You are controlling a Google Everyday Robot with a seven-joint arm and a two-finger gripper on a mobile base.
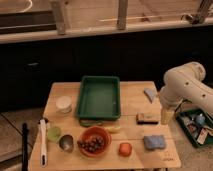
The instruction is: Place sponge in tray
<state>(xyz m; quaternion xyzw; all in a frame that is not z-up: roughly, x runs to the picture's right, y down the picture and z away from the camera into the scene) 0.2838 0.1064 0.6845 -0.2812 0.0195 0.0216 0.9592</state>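
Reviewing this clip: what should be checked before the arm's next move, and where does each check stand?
1. Sponge visible and uncovered on the table: ok.
2. Gripper near the sponge, just to its right: ok.
3. Sponge already grasped: not ok, it seems to lie free.
4. Green tray has room for it: ok.
5. Gripper lined up over the sponge: not ok, it is off to the right.

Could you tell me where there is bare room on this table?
Bare: inside the green tray, and the table strip between it and the sponge. The pincer hangs beside the sponge. Around the red bowl it is crowded.
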